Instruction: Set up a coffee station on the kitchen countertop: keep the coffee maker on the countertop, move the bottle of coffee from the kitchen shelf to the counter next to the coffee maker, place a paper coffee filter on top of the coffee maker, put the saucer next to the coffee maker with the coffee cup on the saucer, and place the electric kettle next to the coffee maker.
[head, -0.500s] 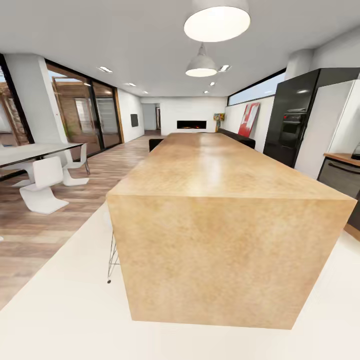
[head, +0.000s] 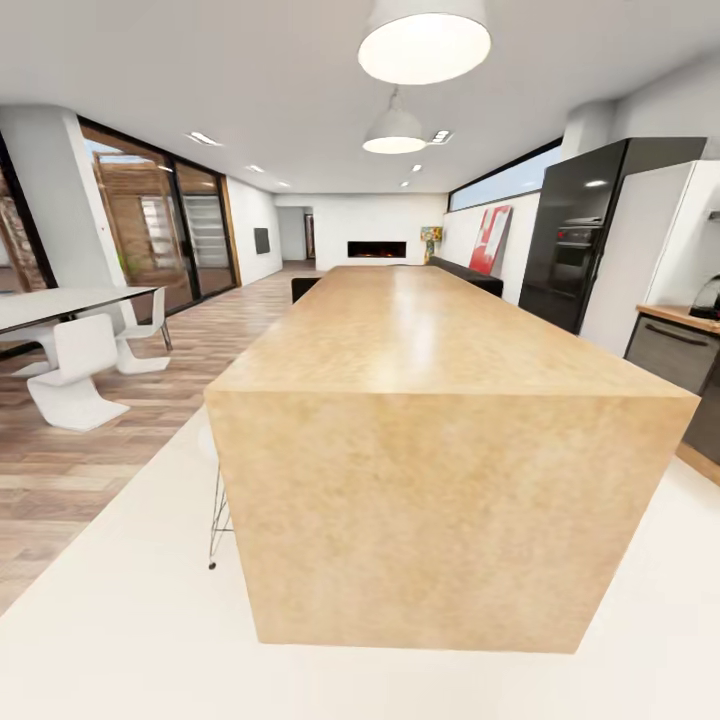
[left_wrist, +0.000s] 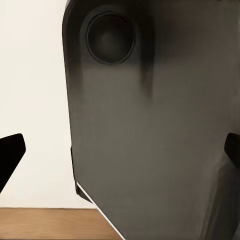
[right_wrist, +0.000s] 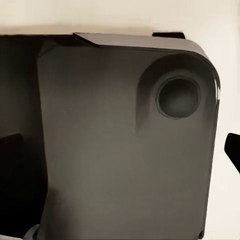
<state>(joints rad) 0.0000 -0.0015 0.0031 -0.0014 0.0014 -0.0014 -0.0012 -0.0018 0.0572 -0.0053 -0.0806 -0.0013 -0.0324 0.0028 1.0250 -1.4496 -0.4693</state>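
Note:
At the far right edge of the head view, a short strip of the kitchen countertop (head: 676, 315) shows above a grey cabinet front (head: 668, 352). On it stands a dark rounded object (head: 708, 298), cut off by the frame edge, and I cannot tell which appliance it is. The coffee maker, bottle of coffee, kitchen shelf, paper coffee filter, saucer and coffee cup are out of view. In the left wrist view my left gripper (left_wrist: 120, 152) is open, its black fingertips far apart over the robot's dark body. My right gripper (right_wrist: 120, 150) is likewise open and holds nothing.
The big tan block island (head: 440, 440) stands straight ahead and close. A wire stool (head: 218, 520) is tucked at its left side. A black oven tower (head: 575, 240) and a white cabinet (head: 640, 250) line the right wall. White chairs (head: 75, 385) and a table (head: 60, 305) stand at the left.
The whole head view has shifted slightly left, so the camera has moved. A little more of the countertop shows at the right edge.

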